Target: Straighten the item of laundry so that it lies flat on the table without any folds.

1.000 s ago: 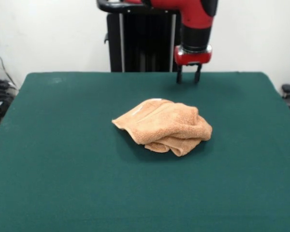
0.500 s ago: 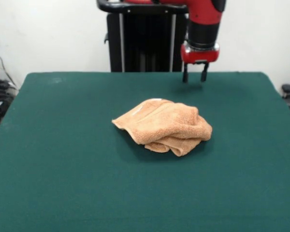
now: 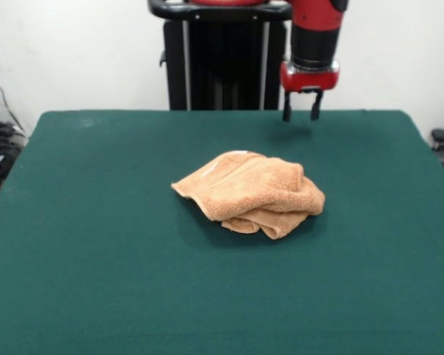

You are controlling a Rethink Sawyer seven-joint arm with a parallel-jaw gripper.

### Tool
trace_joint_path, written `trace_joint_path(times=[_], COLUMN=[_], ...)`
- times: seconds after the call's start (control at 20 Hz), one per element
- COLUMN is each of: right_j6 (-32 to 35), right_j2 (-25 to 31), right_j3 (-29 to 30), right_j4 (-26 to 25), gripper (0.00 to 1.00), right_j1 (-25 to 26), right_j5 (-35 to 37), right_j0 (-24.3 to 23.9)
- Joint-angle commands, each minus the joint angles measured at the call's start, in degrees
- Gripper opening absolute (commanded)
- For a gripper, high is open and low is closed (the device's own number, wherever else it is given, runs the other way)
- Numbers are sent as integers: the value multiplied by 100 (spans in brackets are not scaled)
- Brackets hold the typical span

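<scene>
Near the middle of the green table [image 3: 96,281] we are seeing the orange-tan terry towel [image 3: 250,193] lying in a rumpled heap, folded over on itself in several thick layers rather than spread flat. One pointed corner is sticking out toward the picture's left, and a rolled, doubled edge is bulging along the side nearest the camera and round to the right. A pale patch, perhaps a woven band or a label, is showing on the upper layer close to the heap's far left part; we cannot tell which it is. Behind the towel and to the picture's right, the gripper [image 3: 301,112] is hanging from the red and black arm [image 3: 314,37] above the far part of the table, well apart from the cloth and touching nothing. We are seeing its two dark fingers [image 3: 287,112] pointing straight down with a clear gap between them, so the pincer is standing apart and holding nothing. A faint shadow is lying on the felt just below it.
</scene>
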Motion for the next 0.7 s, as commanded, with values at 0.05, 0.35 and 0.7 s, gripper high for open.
trace_joint_path(times=[0.05, 0.35, 0.7], right_j6=[2204, 2264, 1906], right_j2=[656, 597, 405], right_j3=[354, 595, 475], right_j4=[346, 162, 71], gripper=[100, 100, 100], right_j1=[334, 338, 86], right_j5=[-833, -1006, -446], right_j0=[214, 222, 98])
